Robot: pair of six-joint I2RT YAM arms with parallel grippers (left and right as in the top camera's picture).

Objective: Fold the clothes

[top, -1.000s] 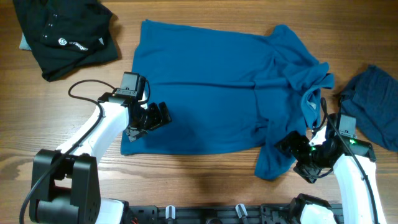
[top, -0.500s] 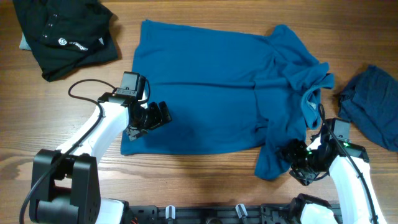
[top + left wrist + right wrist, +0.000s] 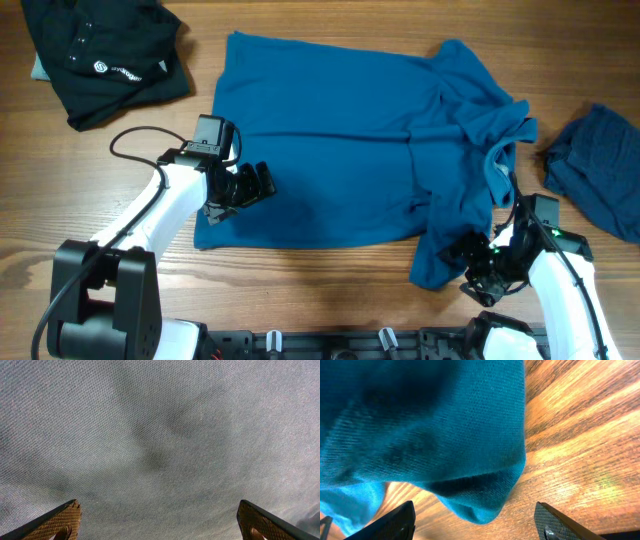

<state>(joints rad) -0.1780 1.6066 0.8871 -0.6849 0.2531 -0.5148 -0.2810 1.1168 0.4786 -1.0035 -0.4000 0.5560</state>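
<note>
Right tool (image 3: 468, 268) drew back, wide | left tool (image 3: 260, 184) wide | blue T-shirt (image 3: 340, 150) 1 | darker garment (image 3: 600, 165) 1

Wooden bench (image 3: 330, 20) spanning the whole overhead view, warm mid-brown boards, dark grain streaks running left to right, soft even light from above, faint blurred shadows on the wood, brighter orange sheen close up in the right wrist view

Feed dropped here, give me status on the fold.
Left gripper open over T-shirt. Right gripper open at its bunched near corner. T-shirt spread, unfolded. Darker garment and black garment lie off to the sides, apart.
</note>
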